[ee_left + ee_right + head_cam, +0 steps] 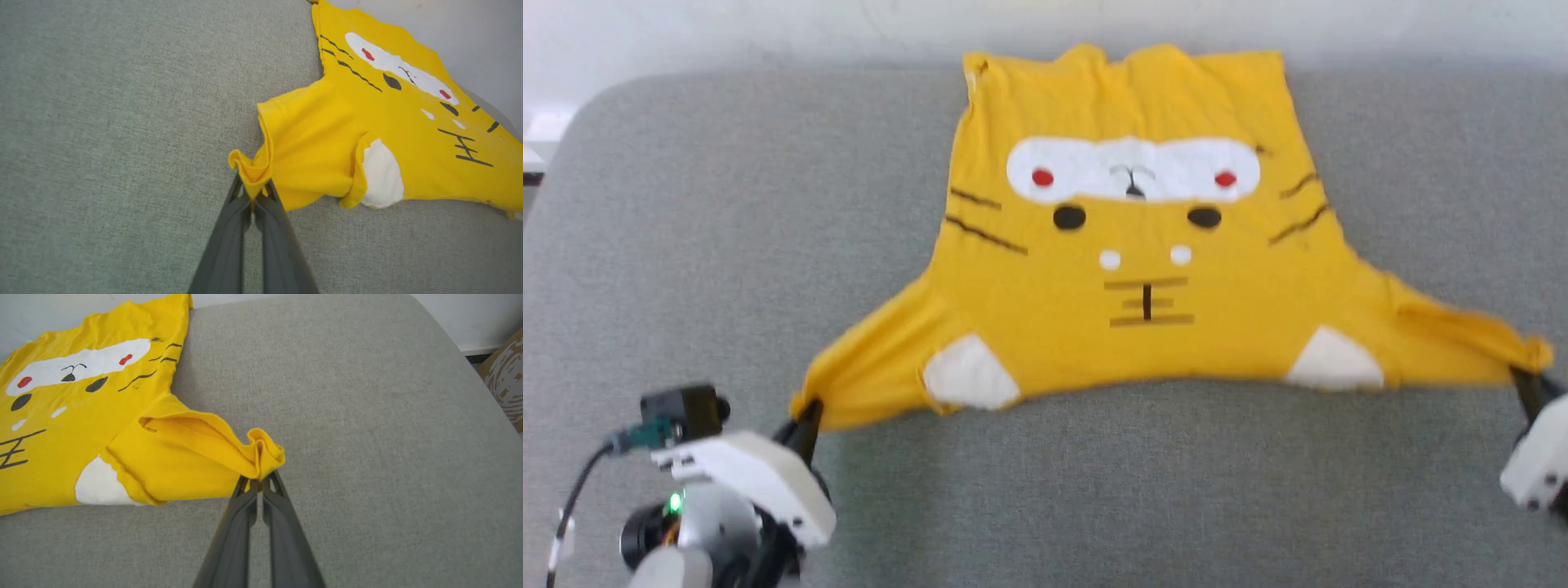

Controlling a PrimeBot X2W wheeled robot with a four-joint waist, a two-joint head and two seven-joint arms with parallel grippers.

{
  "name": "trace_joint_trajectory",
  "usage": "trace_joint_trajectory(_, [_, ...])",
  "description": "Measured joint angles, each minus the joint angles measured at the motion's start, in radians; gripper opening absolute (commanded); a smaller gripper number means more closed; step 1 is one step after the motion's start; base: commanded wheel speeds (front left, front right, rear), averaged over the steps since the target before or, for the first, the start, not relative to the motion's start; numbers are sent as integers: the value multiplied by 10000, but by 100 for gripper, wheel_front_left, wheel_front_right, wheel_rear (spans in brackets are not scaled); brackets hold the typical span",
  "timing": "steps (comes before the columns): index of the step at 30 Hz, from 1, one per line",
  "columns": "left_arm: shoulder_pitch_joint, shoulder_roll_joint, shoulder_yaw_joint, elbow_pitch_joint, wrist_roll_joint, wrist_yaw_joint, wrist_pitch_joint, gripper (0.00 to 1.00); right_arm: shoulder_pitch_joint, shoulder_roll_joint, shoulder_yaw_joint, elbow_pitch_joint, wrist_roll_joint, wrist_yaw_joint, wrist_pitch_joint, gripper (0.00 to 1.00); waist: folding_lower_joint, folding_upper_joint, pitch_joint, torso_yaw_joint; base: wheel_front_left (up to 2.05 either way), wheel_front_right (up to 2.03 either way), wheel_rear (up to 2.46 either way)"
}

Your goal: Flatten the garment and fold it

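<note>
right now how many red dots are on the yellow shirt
2 on the garment: one red dot at the left end of the white band, one at the right end.

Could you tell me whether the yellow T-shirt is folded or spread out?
Spread out, not folded: the bright yellow cotton T-shirt lies print-up on the grey fabric surface, sleeves stretched sideways.

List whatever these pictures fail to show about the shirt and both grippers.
- Head view: the right gripper is cut by the right edge, so part of its body cannot be seen there.
- Wrist views: the garment bunches at the sleeves and hides the tips of the right gripper and the left gripper, so grip depth is unknown.
- All views: the garment covers its own underside.
- Right wrist view: a brown patterned object is cut by the right edge and cannot be identified.
</note>
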Motion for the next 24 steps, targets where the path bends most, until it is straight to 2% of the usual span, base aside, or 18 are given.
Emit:
trace_joint_trajectory(3, [1022, -15, 35, -690, -69, 318, 337, 0, 1050, 614, -407, -685, -203, 0, 397, 0, 1, 0, -323, 86, 0, 0, 0])
trace_joint_trajectory(6, [2061, -19, 50, -1273, -109, 631, 719, 0, 2046, 1003, -826, -1011, -431, 0, 782, 0, 2, 0, -580, 192, 0, 0, 0])
trace_joint_trajectory(8, [2267, -23, 40, -1346, -151, 671, 794, 0, 2238, 1055, -913, -1003, -489, 0, 828, 0, 2, 0, -611, 213, 0, 0, 0])
trace_joint_trajectory(15, [3130, -73, -79, -1306, -146, 849, 936, 0, 3104, 1137, -1170, 234, -190, 0, 736, 0, 4, 0, -650, 258, 0, 0, 0])
trace_joint_trajectory(20, [3119, -92, -230, -660, 35, 842, 550, 0, 3131, 1162, -1024, 1306, -232, 2, 196, 0, 5, 0, -635, 239, 0, 0, 0])
trace_joint_trajectory(24, [3097, -142, -291, -374, 56, 832, 387, 0, 2970, 1156, -1001, 1707, -362, 4, -71, 0, 4, 0, -620, 219, 0, 0, 0])
